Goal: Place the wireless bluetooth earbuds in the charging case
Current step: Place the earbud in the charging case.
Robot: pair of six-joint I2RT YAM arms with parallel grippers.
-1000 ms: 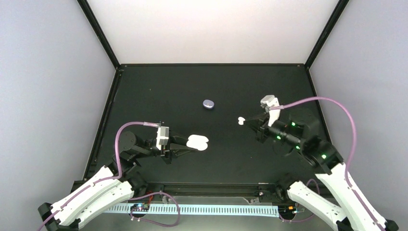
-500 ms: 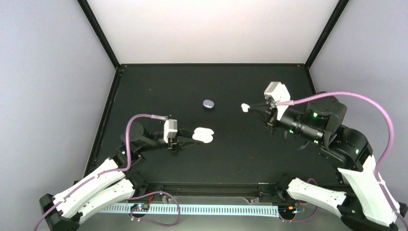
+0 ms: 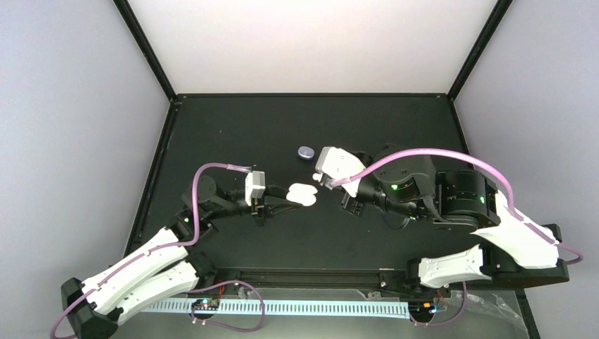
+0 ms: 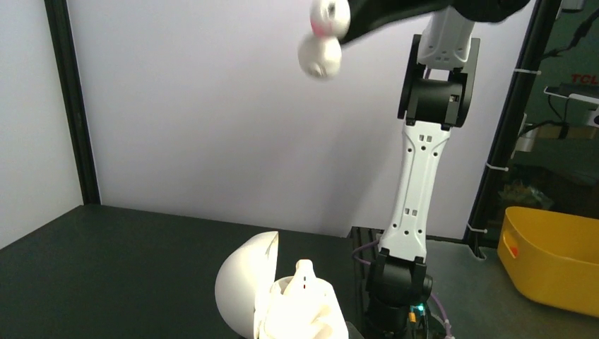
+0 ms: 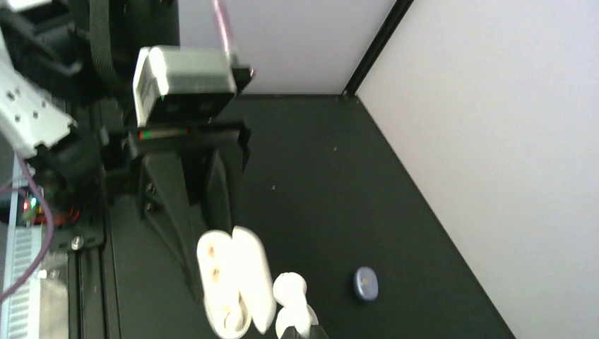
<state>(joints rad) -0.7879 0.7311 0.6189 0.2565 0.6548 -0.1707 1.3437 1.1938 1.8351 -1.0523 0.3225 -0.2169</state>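
Observation:
My left gripper is shut on the open white charging case and holds it above the table. In the left wrist view the lid stands open to the left and one white earbud sits in the body. My right gripper is shut on a white earbud right beside the case, just off its lid side. The bud shows as two round lobes; I cannot tell whether it is one bud or two. It also hangs at the top of the left wrist view. The purple earbuds are out of view.
A closed blue-purple case lies on the black table behind both grippers; it also shows in the right wrist view. Black frame posts and pale walls enclose the table. A yellow bin stands beyond the table.
My right arm has swung left across the table, carrying the white earbud from the right side to the open case. My left gripper has shifted the case slightly right and up.

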